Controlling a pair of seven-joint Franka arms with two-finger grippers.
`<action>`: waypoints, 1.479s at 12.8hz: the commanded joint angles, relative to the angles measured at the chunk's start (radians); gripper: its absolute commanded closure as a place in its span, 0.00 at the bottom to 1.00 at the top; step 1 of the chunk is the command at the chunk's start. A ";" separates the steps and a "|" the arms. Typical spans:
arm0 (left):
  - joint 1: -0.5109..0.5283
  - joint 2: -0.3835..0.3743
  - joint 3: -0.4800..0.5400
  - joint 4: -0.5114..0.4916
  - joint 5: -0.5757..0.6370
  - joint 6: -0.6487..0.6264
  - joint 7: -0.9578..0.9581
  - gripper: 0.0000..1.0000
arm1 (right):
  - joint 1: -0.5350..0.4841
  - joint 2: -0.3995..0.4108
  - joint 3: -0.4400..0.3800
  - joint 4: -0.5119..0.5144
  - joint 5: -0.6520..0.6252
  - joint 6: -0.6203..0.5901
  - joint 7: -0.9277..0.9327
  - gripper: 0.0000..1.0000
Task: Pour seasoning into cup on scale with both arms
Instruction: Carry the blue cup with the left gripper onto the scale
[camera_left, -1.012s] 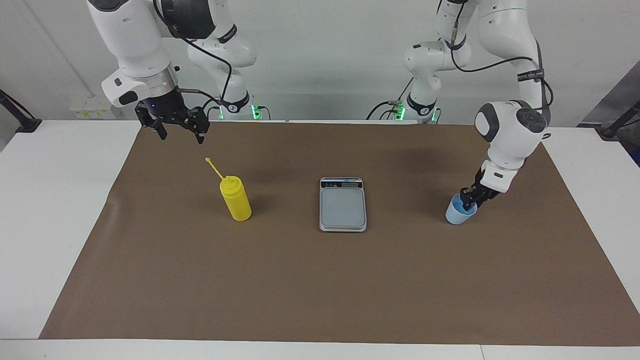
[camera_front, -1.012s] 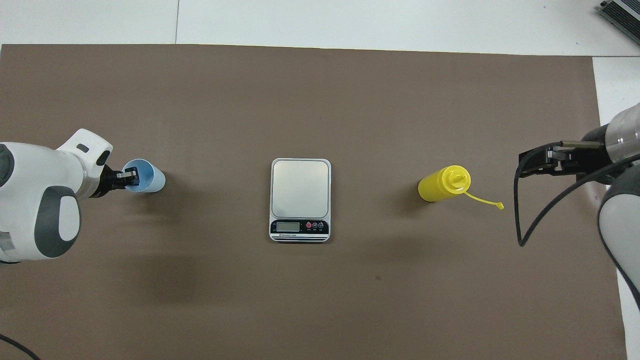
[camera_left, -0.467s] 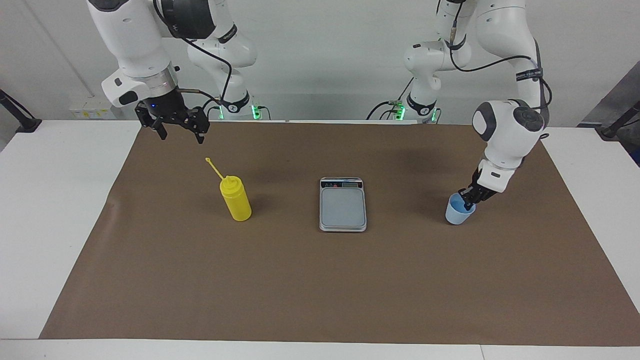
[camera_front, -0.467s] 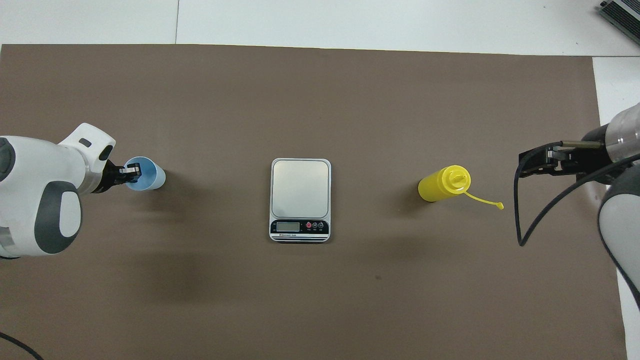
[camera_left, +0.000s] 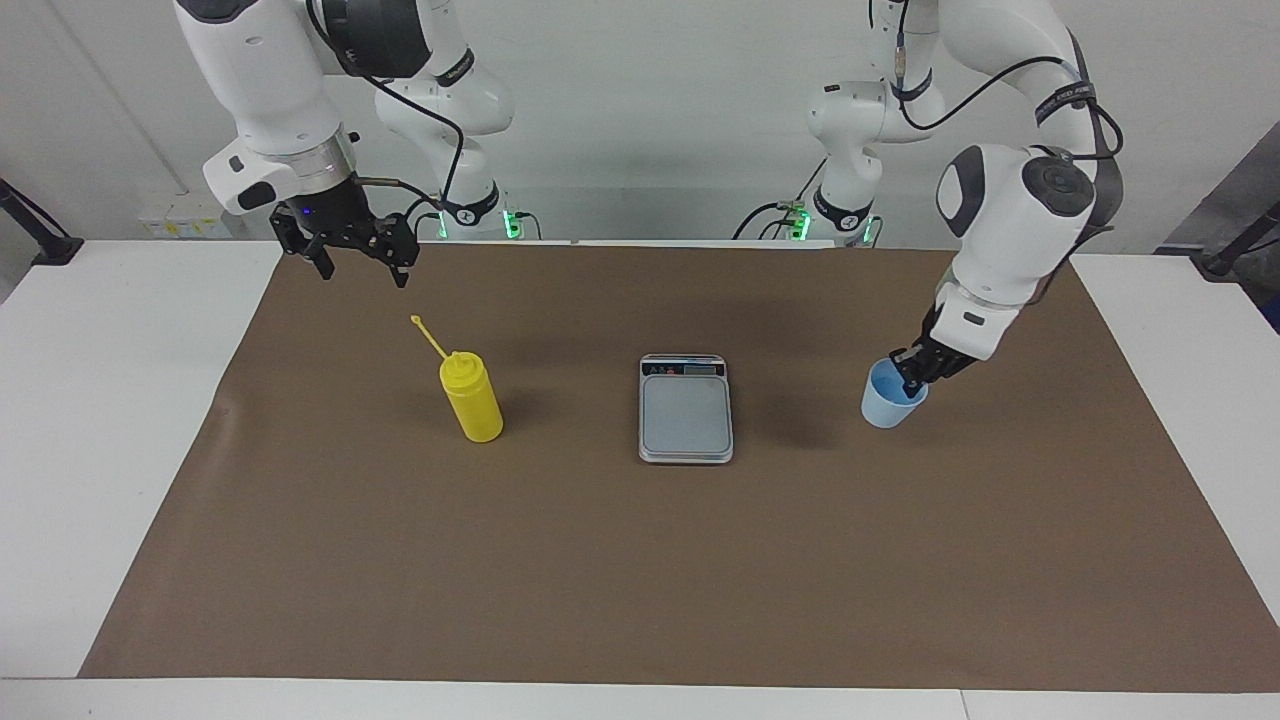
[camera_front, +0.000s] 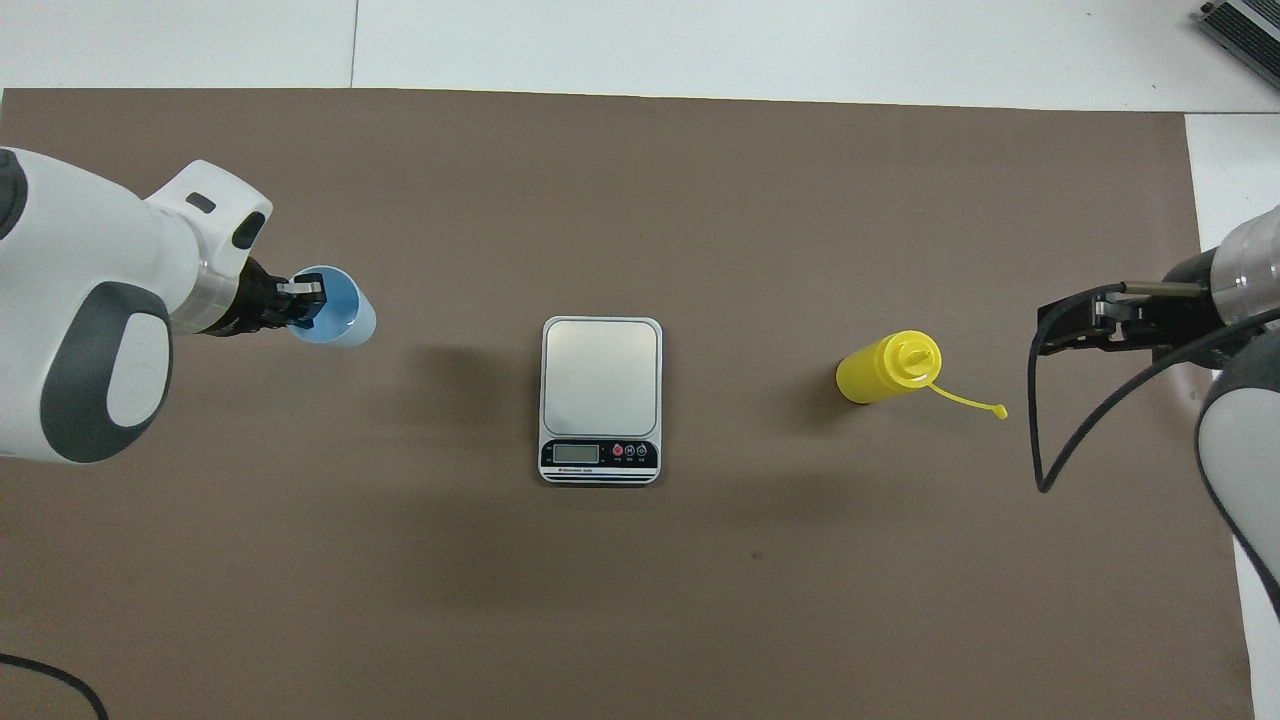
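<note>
**Cup gripped by its rim and off the mat; bottle not yet touched**

Left claw (camera_left: 908, 372): fingers together on the rim of the cup (camera_left: 886, 401), one inside the mouth and one outside. The cup hangs clear of the brown mat (camera_left: 640, 560), slightly tilted, over the stretch between the scale (camera_left: 685, 408) and the left arm's end of the worktop (camera_left: 110, 420). Its shadow falls on the mat toward the scale.

Right claw (camera_left: 358, 262): fingers apart, holding nothing, up in the air over the mat at the right arm's end. That arm waits.

Seasoning bottle (camera_left: 472, 399): upright on the mat, between the scale and the right arm's end. Its cap strap (camera_left: 430, 336) sticks out sideways, toward the right claw.

Handling, my judgement:
- Cup looks thin-walled, light and empty. A rim pinch carries it easily, but the wall may flex and the cup may swing or twist about the pinch point. Set it down flat in the middle of the weighing plate; being so light, it could tip if released while tilted.
- Bottle is soft squeeze plastic, smooth and round. Best hold is across the mid-body, below the shoulder, well clear of the strap. A hard clamp would dent it and could push contents out early; a weak one may let it slip when inverted. How full it is cannot be told, so its weight is unknown.
- Scale plate is flat and smooth; the cup may slide if nudged.
</note>
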 joint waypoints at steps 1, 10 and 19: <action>-0.120 0.031 0.014 0.059 -0.005 -0.029 -0.143 1.00 | -0.008 -0.015 -0.001 -0.007 0.010 -0.014 -0.024 0.00; -0.387 0.062 0.015 0.070 -0.002 0.063 -0.351 1.00 | -0.005 -0.015 0.001 -0.007 0.010 -0.014 -0.024 0.00; -0.439 0.183 0.014 0.101 0.108 0.122 -0.435 1.00 | 0.006 -0.015 0.007 -0.019 0.012 0.077 0.040 0.00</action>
